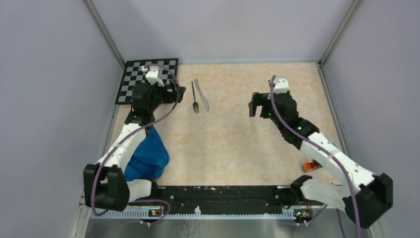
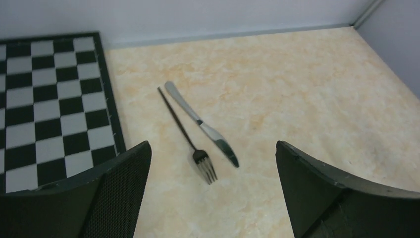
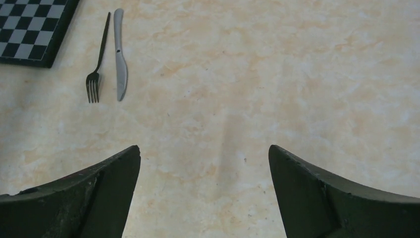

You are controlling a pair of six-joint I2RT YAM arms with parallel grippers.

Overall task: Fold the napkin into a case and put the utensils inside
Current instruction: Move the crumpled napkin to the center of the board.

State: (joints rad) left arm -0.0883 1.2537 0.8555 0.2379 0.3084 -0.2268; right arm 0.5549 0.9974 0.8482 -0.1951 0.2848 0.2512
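Note:
The bright blue napkin [image 1: 147,157] lies bunched at the near left of the table, partly under my left arm; it is not a strip. The dark fork [image 1: 194,98] and the pale knife [image 1: 201,94] lie side by side at the back middle. They also show in the left wrist view, fork [image 2: 187,137] and knife [image 2: 203,124], and in the right wrist view, fork [image 3: 97,61] and knife [image 3: 119,53]. My left gripper [image 1: 177,92] is open and empty, just left of the fork. My right gripper [image 1: 254,105] is open and empty, right of the knife.
A black-and-white checkerboard [image 1: 138,74] lies at the back left corner, also in the left wrist view [image 2: 49,104]. Grey walls enclose the table on three sides. An orange part [image 1: 310,166] sits by my right arm near the front edge.

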